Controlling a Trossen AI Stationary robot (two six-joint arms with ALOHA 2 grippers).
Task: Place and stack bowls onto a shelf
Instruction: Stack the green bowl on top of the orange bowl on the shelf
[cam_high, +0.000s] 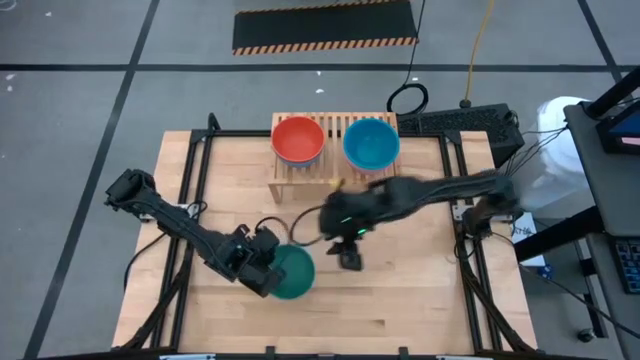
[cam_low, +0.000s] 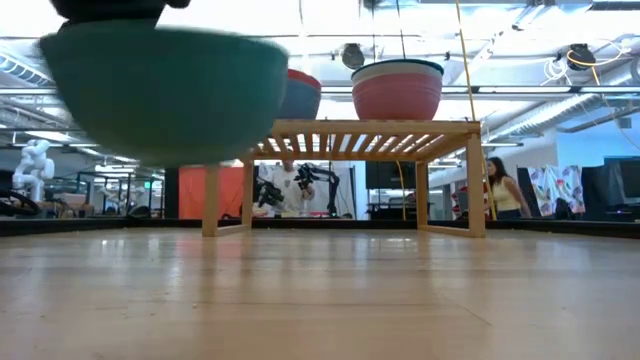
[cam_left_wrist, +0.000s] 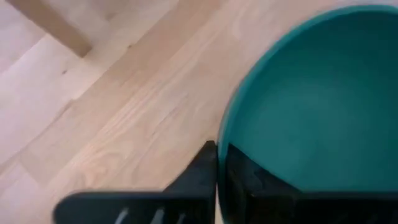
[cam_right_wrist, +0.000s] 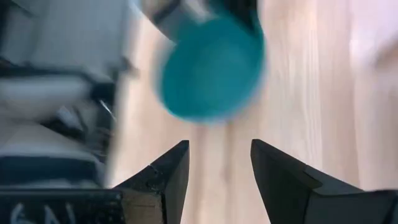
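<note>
Left hand (cam_high: 262, 268) is pinched on the rim of the teal green bowl (cam_high: 291, 272), one dark finger (cam_left_wrist: 199, 177) outside the wall and the other inside it, at the near left of the counter (cam_high: 420, 290). In the low view that bowl (cam_low: 165, 90) shows clear of the wooden surface, lifted and upright, with the shelf behind it. Right hand (cam_high: 349, 256) hangs over the middle of the counter, just right of the teal bowl and apart from it, with its two fingers (cam_right_wrist: 165, 180) spread and nothing between them; its wrist view looks down on the teal bowl (cam_right_wrist: 211, 68) and bare wood. At the far edge of the counter stands the shelf (cam_high: 310, 172), a low light-wood rack with a slatted top. Two stacks of bowls sit on it side by side: from above, a red bowl (cam_high: 298, 139) on the left and a blue bowl (cam_high: 371, 144) on the right. From the low camera the stacks show in the same order, and a pink bowl (cam_low: 397, 95) appears at the bottom of one stack with further rims nested inside it. How many bowls each stack holds is hard to tell. A person (cam_low: 497, 190) stands in the room beyond the counter.
</note>
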